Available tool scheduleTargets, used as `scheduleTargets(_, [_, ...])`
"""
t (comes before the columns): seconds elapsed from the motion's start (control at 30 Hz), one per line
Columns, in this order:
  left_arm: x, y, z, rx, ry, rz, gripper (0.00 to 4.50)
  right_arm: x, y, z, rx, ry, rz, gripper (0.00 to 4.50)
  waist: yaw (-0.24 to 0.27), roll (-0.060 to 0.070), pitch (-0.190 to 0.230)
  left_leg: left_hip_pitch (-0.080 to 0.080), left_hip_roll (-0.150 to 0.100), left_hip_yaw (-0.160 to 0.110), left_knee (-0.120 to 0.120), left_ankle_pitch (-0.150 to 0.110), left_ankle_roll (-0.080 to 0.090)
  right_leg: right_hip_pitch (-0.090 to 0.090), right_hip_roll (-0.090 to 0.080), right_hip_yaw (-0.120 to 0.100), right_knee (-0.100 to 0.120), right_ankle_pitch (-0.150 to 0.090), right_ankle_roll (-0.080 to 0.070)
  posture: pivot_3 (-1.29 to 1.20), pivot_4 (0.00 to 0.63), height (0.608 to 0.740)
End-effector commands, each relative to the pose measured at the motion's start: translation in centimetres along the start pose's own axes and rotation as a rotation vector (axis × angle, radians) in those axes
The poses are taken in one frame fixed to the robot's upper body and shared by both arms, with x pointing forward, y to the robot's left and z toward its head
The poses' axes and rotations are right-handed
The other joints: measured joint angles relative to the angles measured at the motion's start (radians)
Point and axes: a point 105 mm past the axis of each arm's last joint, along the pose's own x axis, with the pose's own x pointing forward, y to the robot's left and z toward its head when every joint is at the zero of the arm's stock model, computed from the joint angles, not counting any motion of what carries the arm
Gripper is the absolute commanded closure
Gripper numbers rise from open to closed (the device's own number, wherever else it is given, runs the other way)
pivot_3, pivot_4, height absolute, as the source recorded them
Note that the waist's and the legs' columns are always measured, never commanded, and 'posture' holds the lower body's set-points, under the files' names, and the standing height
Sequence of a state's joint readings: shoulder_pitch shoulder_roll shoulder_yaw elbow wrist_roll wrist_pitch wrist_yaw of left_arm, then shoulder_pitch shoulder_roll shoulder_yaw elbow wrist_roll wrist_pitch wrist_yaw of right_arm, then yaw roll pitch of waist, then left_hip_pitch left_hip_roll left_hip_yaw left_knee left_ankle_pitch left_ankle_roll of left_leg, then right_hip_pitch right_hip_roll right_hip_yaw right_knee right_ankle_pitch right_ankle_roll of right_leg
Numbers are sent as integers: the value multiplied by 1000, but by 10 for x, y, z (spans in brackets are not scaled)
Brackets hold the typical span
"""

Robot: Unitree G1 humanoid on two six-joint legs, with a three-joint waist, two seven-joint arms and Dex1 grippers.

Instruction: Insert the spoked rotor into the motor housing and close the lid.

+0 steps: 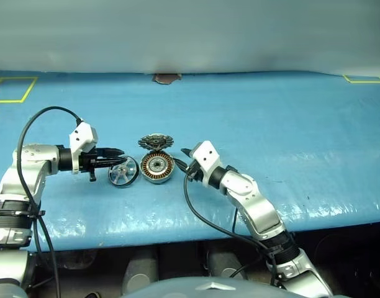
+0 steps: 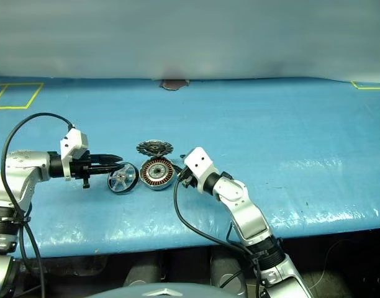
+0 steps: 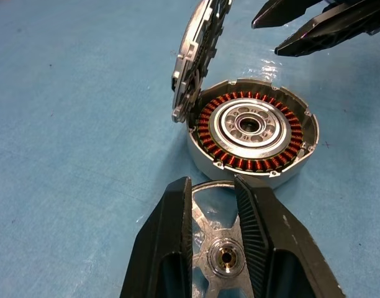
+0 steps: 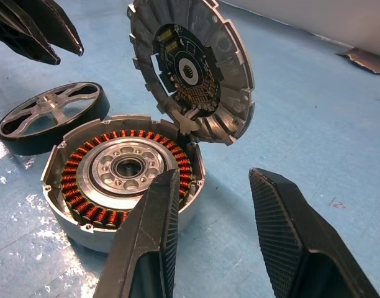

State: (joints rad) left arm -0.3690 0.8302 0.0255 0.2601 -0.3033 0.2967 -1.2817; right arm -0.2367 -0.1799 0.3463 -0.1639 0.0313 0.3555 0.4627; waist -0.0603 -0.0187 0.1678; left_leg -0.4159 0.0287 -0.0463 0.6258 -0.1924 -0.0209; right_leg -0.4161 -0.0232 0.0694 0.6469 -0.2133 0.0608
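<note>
Left gripper (image 3: 212,248): two black ribbed fingers part open and empty above the spoked rotor (image 1: 123,171), a shiny silver wheel with radial spokes, a small brass-centred hub and a dark outer band; the wheel sits tilted on the blue table covering (image 1: 271,124), just beside the motor housing (image 1: 157,167). Right gripper (image 4: 212,236): black fingers spread and empty, poised near the housing's opposite side. Motor housing: a round silver metal cup holding a ring of copper-orange windings around a silver bearing centre, resting flat between the two grippers. Lid (image 4: 190,68): a ribbed grey round disc with a dark circuit centre, standing raised at the housing's far edge, seemingly hinged there. Handling, judged: rotor rigid and light to moderate in weight, its polished metal apt to slip; the rim, not yet taken, looks like the soundest hold, leaving the hub free to seat. The windings look delicate; keep fingers off them. Obscured: the rotor's near half lies behind the left fingers; the lid's hinge detail is hard to make out.
</note>
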Motion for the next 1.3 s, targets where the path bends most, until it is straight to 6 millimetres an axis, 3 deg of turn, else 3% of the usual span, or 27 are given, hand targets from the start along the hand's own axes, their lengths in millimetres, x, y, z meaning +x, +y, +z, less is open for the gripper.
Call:
scheduleTargets(0.03, [-7, -1, 1, -28, 4, -7, 3347, -1, -2, 14, -27, -53, -13, 2618, 0, 0, 0, 0, 0, 0, 0, 0, 0, 0, 0, 0, 0, 0, 0, 0, 150, 740])
scheduleTargets(0.1, [-8, -4, -1, -39, 11, -17, 3347, -1, -2, 14, -27, -53, -13, 2618, 0, 0, 0, 0, 0, 0, 0, 0, 0, 0, 0, 0, 0, 0, 0, 0, 150, 740])
scheduleTargets(0.2, [-12, -6, -10, -36, 49, -2, 2799, -1, -1, 14, -24, -52, -11, 2618, -2, 0, 0, 0, 0, 0, 0, 0, 0, 0, 0, 0, 0, 0, 0, 0, 150, 740])
scheduleTargets(0.8, [-8, -2, -36, -88, 192, 107, 2799, 3, 2, 14, -14, -57, -5, 2618, 0, 0, 0, 0, 0, 0, 0, 0, 0, 0, 0, 0, 0, 0, 0, 0, 150, 740])
scheduleTargets(1.3, [3, -7, -20, -139, 85, 51, 2799, 2, 2, 12, -13, -46, -11, 2618, 1, 0, 0, 0, 0, 0, 0, 0, 0, 0, 0, 0, 0, 0, 0, 0, 150, 740])
